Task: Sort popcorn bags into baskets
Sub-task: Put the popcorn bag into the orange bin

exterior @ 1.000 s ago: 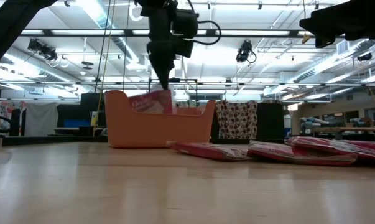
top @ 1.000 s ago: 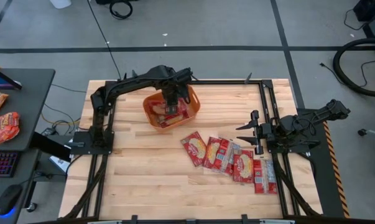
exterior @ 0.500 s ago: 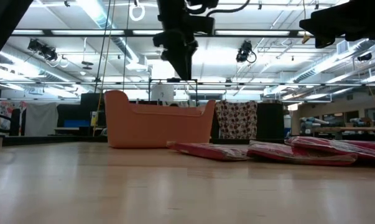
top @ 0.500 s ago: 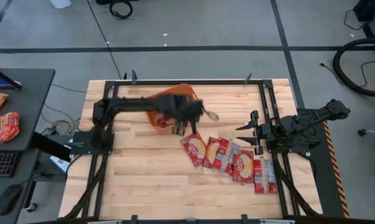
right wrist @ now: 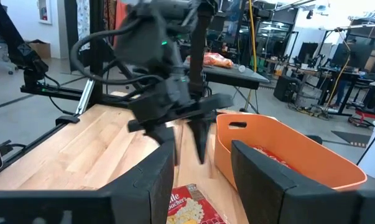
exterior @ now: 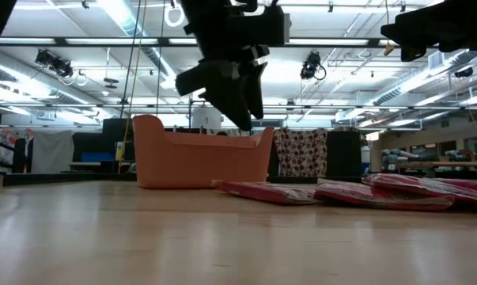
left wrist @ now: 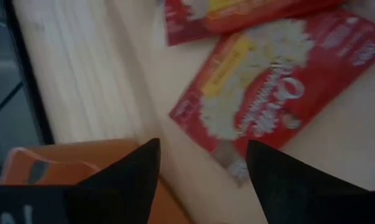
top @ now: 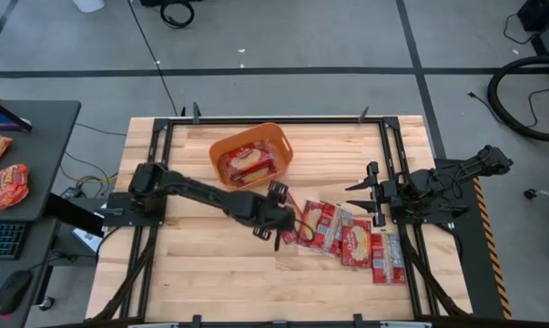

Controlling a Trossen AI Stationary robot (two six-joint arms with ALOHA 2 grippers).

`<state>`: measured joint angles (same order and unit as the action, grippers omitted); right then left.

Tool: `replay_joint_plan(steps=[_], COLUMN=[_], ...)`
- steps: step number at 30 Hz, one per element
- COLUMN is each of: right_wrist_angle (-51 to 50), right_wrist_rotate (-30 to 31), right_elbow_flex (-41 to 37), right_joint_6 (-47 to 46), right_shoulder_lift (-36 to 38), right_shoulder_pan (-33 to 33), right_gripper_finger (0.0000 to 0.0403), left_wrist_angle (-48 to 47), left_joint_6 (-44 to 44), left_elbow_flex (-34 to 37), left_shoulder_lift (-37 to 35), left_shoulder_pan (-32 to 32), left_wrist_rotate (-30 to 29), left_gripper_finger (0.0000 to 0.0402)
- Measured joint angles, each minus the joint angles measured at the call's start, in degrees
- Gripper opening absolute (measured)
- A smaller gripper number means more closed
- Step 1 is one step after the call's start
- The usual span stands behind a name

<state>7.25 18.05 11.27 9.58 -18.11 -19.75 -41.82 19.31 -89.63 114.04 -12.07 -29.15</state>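
Observation:
The orange basket (top: 218, 146) stands at the table's far middle with red popcorn bags (top: 247, 162) lying inside it. Several more popcorn bags (top: 342, 239) lie overlapped in a row on the wood toward the near right. My left gripper (top: 281, 228) hangs open above the row's left end, clear of the table in the low view (exterior: 236, 107). In the left wrist view its fingers stand apart above a bag (left wrist: 268, 106). My right gripper (top: 360, 199) waits open at the right edge, holding nothing.
Black frame rails run along the table's left, far and right sides (top: 388, 155). Bare wood lies left of the bag row and along the near edge (top: 201, 264). A side desk with other packets (top: 8, 187) stands off the table's left.
My left gripper has opened and let go of a bag, which now lies down inside the basket. It has then swung away from the basket toward the near right and stands over the left end of the bag row.

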Motion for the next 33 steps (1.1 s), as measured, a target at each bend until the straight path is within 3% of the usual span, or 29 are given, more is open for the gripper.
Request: replay_joint_plan(steps=[7, 15, 23, 27, 33], right_wrist_angle=[-0.04, -0.09, -0.05, -0.09, -0.11], right_wrist_rotate=[0.15, 0.28, 0.3, 0.3, 0.3], right_elbow_flex=[-0.01, -0.02, -0.02, -0.02, -0.02], right_joint_6=[0.0, -0.02, -0.02, -0.02, 0.0], right_shoulder_lift=[0.0, -0.33, -0.37, -0.37, -0.37], right_shoulder_pan=[0.0, 0.0, 0.0, 0.0, 0.0], right_gripper_finger=[0.0164, 0.0164, 0.0164, 0.0164, 0.0164], left_wrist_angle=[3.39, 1.59, 1.4, 1.39, 0.16], left_joint_6=[-3.54, 3.47, 4.63, 4.24, -0.09], left_elbow_flex=[0.57, 0.57, 0.49, 0.38, -0.62], left_shoulder_lift=[3.56, 7.74, 11.68, 12.84, 13.04], left_shoulder_pan=[-3.11, -6.14, -5.67, -5.45, -5.45], left_wrist_rotate=[-0.4, 0.26, -3.25, -6.03, -5.47], left_gripper_finger=[0.0223, 0.022, 0.0206, 0.016, 0.0043])
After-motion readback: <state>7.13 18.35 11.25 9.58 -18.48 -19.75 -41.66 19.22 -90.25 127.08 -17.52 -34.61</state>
